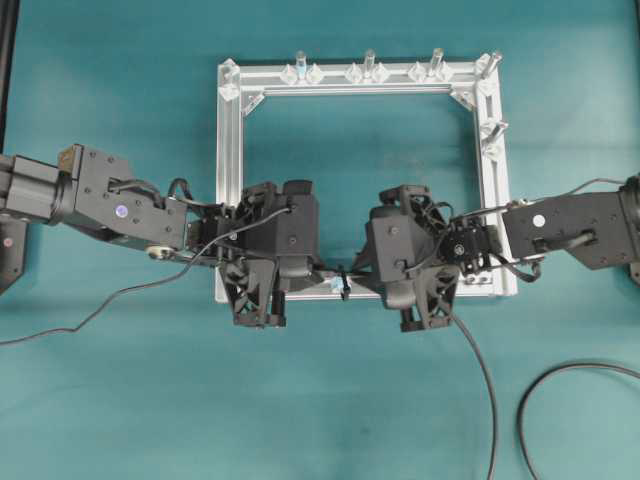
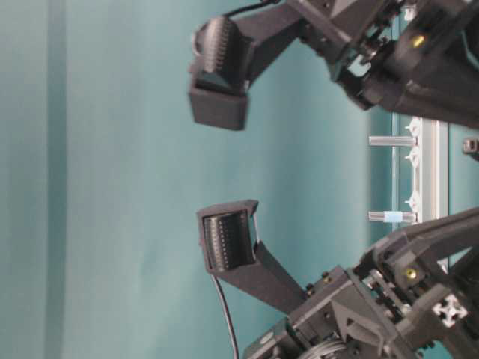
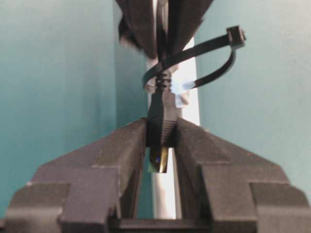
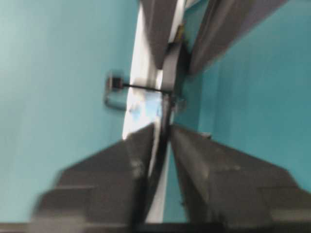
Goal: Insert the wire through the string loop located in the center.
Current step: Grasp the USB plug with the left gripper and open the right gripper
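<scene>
Left end effector (image 3: 160,141) clamps the wire (image 3: 160,121) plug just past the string loop (image 3: 194,68), wire axis running on to the right end effector (image 4: 163,133), jaws slightly parted around the wire

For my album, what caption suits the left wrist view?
Left pincer clamps the wire plug beside the string loop.

The right wrist view is smeared by blur: the string loop (image 4: 146,87) shows only as a dark line, but the wire (image 4: 163,131) between the jaws can be followed. In the overhead view the loop shows between both arms at lower centre. The table-level view cuts both arms off at the right edge.
</scene>
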Tool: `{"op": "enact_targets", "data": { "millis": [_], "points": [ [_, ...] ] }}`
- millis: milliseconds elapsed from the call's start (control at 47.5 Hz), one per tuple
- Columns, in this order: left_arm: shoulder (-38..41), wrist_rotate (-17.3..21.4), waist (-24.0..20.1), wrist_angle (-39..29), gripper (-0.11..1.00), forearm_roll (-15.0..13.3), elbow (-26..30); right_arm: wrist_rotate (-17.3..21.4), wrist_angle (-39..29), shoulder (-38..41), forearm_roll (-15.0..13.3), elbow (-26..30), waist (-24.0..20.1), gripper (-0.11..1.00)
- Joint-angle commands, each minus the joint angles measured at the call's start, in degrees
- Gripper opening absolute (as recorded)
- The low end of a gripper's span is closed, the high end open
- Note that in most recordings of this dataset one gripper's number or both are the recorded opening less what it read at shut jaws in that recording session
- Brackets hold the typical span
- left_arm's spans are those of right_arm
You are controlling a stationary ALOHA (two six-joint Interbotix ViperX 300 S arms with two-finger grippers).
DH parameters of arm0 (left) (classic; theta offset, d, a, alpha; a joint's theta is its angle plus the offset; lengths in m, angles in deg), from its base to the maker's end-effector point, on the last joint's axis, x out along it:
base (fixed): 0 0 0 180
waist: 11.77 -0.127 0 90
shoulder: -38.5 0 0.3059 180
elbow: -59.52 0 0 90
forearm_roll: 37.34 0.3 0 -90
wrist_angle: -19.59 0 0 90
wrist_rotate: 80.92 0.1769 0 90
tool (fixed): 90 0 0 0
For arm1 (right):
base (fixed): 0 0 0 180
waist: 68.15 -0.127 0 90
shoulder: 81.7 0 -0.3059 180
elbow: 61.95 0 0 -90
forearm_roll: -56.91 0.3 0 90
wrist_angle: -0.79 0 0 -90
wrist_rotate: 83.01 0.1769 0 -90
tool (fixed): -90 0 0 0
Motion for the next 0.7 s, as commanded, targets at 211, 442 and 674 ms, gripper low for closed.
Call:
{"op": "enact_targets", "data": {
  "millis": [211,442,674],
  "points": [
    [-1.76,0.00,-0.09,0.44,0.19,0.18,1.23,0.00,-0.18,-0.97,-0.09,0.35,-0.18,0.65],
    [-1.85,0.09,-0.09,0.18,0.19,0.18,1.05,0.00,-0.53,-2.20,0.00,0.00,-0.18,0.65],
    [-4.66,0.09,-0.09,-1.14,0.19,0.18,-1.67,0.00,-2.72,-5.36,-0.09,-2.11,-0.18,0.65]
  ]
}}
